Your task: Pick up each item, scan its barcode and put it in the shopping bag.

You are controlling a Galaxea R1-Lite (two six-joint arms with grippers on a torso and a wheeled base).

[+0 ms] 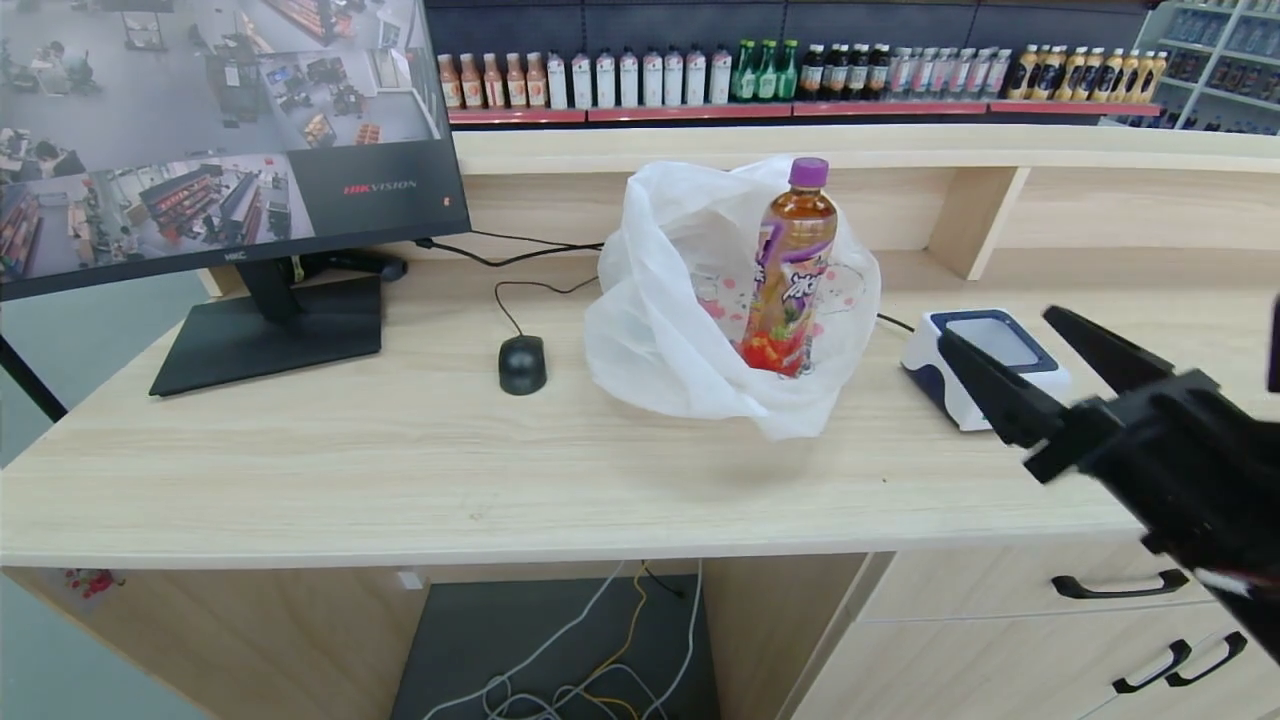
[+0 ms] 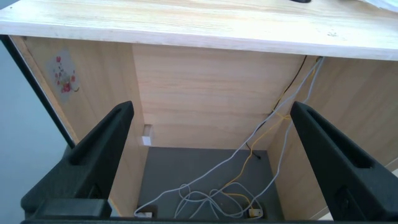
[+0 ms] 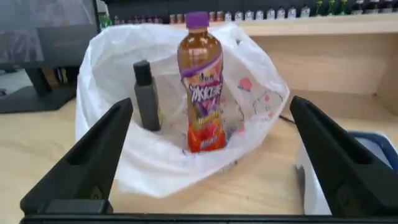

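Nearest to us, the black right gripper (image 1: 998, 325) hangs over the right end of the pale wooden counter (image 1: 400, 470) with its two fingers spread wide and nothing between them, just above the white-and-blue barcode scanner (image 1: 1005, 340). Clear of it, the orange drink bottle with a purple cap (image 1: 790, 270) stands upright inside the white thin-film shopping bag (image 1: 660, 300), beside a dark grey cylindrical container (image 3: 146, 96). We judge that this bottle is already bagged, so the step in hand is to clear the arm. We recommend keeping the fingers high and apart, routing them away from the loose bag rim, which would snag easily. We also recommend avoiding any nudge to the tall bottle, since soft film gives it little support. We must take care not to strike the scanner either. The black left gripper (image 2: 212, 106) is likewise spread and empty, low in front of the counter and facing the recess with its loose cables (image 2: 236, 186). As for writing, the bottle carries a purple-and-red printed label with fruit artwork, and the bag shows small pink motifs. The black flat monitor (image 1: 200, 130) bears a red logo on one dark pane. We do not transcribe any of this print.
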